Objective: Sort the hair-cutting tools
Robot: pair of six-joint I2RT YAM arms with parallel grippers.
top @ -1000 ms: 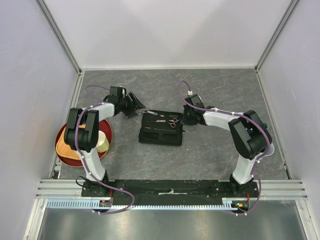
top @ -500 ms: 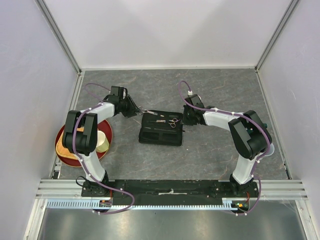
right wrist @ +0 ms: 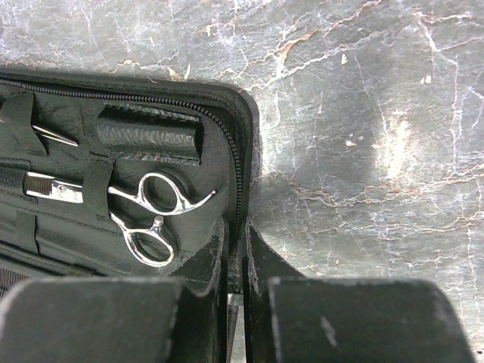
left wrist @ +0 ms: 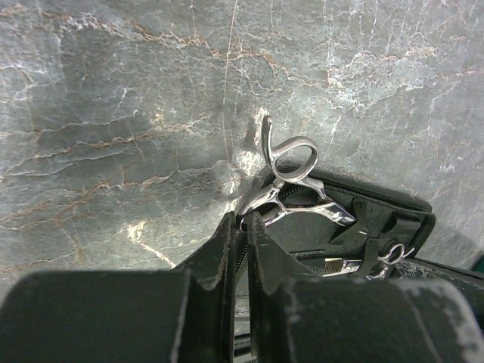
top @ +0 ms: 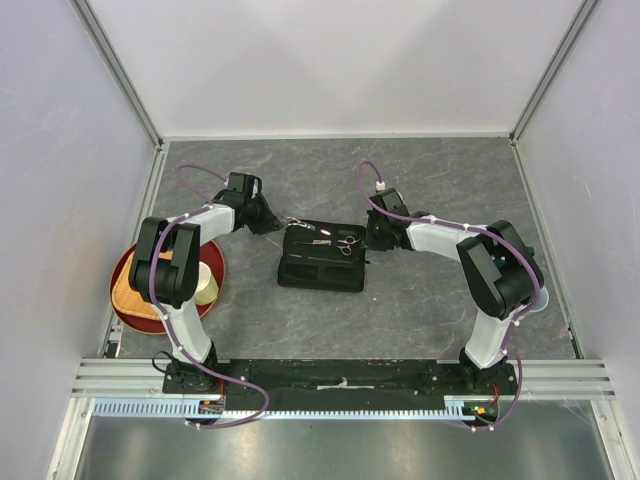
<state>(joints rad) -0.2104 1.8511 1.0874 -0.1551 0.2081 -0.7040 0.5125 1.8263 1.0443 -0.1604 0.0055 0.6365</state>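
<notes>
Small silver scissors [top: 291,221] lie at the far left corner of the open black case [top: 320,270], finger rings out over the table. In the left wrist view my left gripper [left wrist: 242,219] is shut, fingertips pinching the near ring of those scissors [left wrist: 281,184]; the case's zip edge [left wrist: 393,198] passes right under them. A second pair of scissors [right wrist: 121,193] sits strapped inside the case [right wrist: 68,242], also seen from above [top: 344,243]. My right gripper [right wrist: 236,227] is shut on the case's right zip edge [top: 368,240]. I cannot make out any comb.
A red plate [top: 125,268] with a pale yellow cup [top: 205,285] sits at the left, beside the left arm. Grey marbled table surface [top: 420,180] runs round the case. Walls close in the table on three sides.
The left gripper's jaws, wide apart round the scissors a second ago, have closed on them. The left wrist shifted slightly. The right arm and the case have not moved.
</notes>
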